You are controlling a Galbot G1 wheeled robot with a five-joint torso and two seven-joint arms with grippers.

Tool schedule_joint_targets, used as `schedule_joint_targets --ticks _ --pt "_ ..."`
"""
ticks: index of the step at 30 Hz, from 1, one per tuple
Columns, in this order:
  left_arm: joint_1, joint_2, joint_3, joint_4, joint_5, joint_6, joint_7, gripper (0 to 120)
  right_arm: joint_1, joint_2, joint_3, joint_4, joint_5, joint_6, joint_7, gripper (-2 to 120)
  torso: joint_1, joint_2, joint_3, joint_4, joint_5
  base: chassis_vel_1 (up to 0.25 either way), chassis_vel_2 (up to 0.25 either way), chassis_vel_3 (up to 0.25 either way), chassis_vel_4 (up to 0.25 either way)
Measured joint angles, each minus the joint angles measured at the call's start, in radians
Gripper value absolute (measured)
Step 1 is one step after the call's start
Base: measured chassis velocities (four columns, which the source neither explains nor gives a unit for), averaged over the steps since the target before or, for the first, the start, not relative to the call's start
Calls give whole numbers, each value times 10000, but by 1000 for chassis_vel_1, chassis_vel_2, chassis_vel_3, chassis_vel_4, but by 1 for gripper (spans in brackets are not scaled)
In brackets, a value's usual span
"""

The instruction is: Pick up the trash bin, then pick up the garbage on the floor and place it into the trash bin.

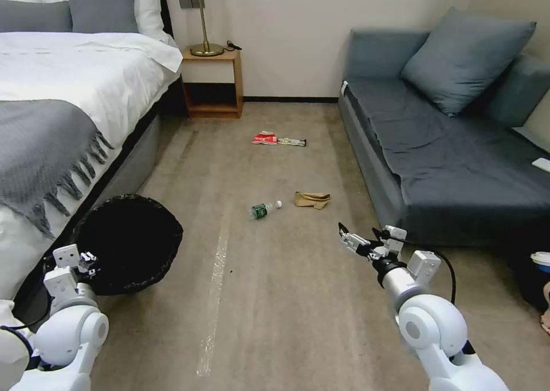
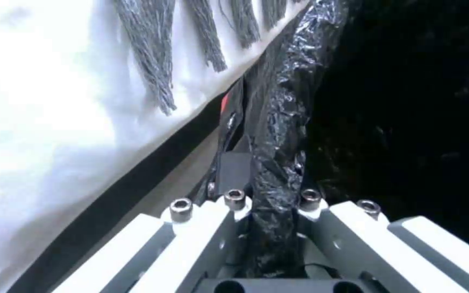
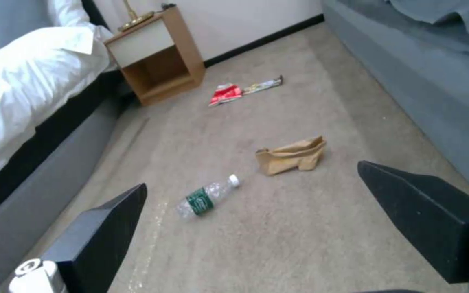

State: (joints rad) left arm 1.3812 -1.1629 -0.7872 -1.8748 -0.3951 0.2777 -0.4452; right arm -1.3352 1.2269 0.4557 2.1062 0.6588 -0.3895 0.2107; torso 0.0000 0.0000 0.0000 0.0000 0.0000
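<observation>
The left gripper [image 1: 86, 260] sits low on the robot's left, at the near rim of the trash bin [image 1: 134, 239], which stands on the carpet just beside the bed [image 1: 69, 93]. In the left wrist view the crinkled black bag over the bin's rim runs straight up between the two fingers, which are drawn in narrow with the plastic pinched between them, so the bin looks to be gripped by its edge. The right gripper [image 1: 366, 243] is held out over the carpet in front of the sofa [image 1: 447, 168], its two dark fingers [image 3: 104, 232] spread wide with nothing between them. The garbage all lies ahead of that open gripper and slightly toward the robot's left. The bottle [image 1: 263, 209] is nearest, lying on its side with its white cap pointing toward the crumpled brown paper [image 1: 312, 200], so its long axis runs roughly across the robot's line of reach and not along it. The paper lies just beyond, near the bottle but not touching it. The red-and-white snack packet [image 1: 265, 138] and the slim bar wrapper [image 1: 292, 142] lie farther off toward the nightstand [image 1: 212, 82], end to end and touching or nearly so. With the left arm taken up by the bin, the right arm is the free and nearer one for the bottle, and its fingers would likely need to close across the bottle's width.
</observation>
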Motion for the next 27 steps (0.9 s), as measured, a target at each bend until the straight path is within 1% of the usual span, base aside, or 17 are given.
schedule_joint_targets --ticks 8,14,18,27 --pt "128 -67 45 -62 66 -69 148 0 -50 -29 20 -35 -32 77 -56 100 0 0 0 0 1 0 0 0 0" --pt "218 -167 82 -146 -74 -75 182 0 -146 -26 22 -59 -156 145 -143 100 0 0 0 0 1 0 0 0 0" --pt "252 -203 104 -172 -94 -83 203 0 -164 -42 40 -39 -162 151 -155 100 0 0 0 0 0 -61 77 54 -56" --pt "301 -217 149 -164 -75 -141 286 0 -325 -58 81 21 -246 200 -203 100 0 0 0 0 0 -101 98 107 -90"
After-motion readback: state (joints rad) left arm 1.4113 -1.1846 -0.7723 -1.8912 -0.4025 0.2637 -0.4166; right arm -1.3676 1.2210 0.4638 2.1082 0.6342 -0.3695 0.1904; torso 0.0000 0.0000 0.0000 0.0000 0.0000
